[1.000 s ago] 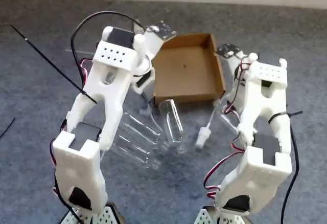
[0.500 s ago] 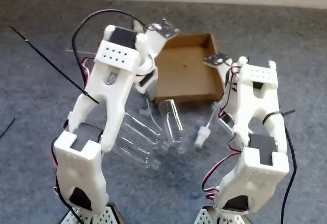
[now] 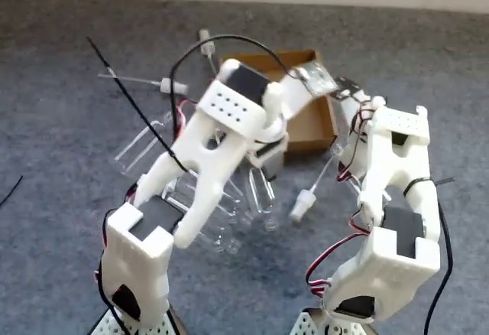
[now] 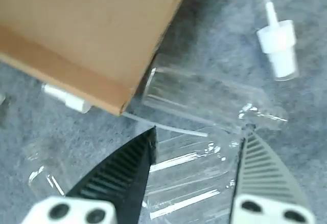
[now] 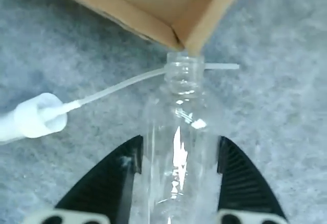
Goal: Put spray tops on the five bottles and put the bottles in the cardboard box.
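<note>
Currently: transparent plastic bottle [image 5: 180, 111] lies on its side on the grey felt-like mat [image 5: 61, 50], threaded neck just beside a corner of the brown cardboard box [image 5: 127, 17]. Right gripper [image 5: 180, 147] has its jaws apart, flanking the bottle's body. White spray top [image 5: 40, 115] lies alongside, its thin tube running across at the neck. Left gripper [image 4: 199, 132] has its jaws apart over other clear bottles [image 4: 204, 98].

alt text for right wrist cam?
A clear uncapped bottle lies framed by the right gripper, neck toward a corner of the cardboard box. A spray top lies beside it on grey carpet, its tube behind the neck.
</note>
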You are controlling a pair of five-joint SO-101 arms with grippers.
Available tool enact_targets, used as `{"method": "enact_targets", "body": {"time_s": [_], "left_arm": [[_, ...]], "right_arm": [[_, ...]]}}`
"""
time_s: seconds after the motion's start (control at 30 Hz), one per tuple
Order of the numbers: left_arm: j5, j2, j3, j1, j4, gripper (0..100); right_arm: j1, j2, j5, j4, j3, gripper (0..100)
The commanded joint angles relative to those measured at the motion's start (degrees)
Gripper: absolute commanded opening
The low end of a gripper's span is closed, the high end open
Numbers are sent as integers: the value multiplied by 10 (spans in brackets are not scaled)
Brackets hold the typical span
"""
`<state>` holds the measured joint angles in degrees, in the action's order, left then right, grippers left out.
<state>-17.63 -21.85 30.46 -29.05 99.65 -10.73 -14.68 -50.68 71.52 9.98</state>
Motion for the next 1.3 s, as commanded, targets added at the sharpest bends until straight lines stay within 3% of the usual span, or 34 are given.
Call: {"method": "enact_targets", "body": {"time_s": [0.0, 0.23, 0.37, 0.57, 0.87, 1.13, 1.27], "left_arm": [[4, 33, 21, -26, 4, 242], [4, 27, 19, -30, -2, 241], [4, 27, -16, -45, -59, 242], [30, 28, -102, -102, -156, 239], [69, 27, -265, -113, -335, 239], [102, 26, -342, -107, -409, 232], [101, 26, -370, -106, -425, 146]], "right_arm": [[-36, -6, -3, -13, 4, 232], [-104, -6, -5, -73, 7, 241], [-118, -7, -6, -73, 7, 233], [-138, -7, -6, -73, 6, 71], [-187, -7, -7, -73, 3, 53], [-188, -7, -7, -73, 7, 5], [-185, -7, -7, -73, 7, 5]]}}
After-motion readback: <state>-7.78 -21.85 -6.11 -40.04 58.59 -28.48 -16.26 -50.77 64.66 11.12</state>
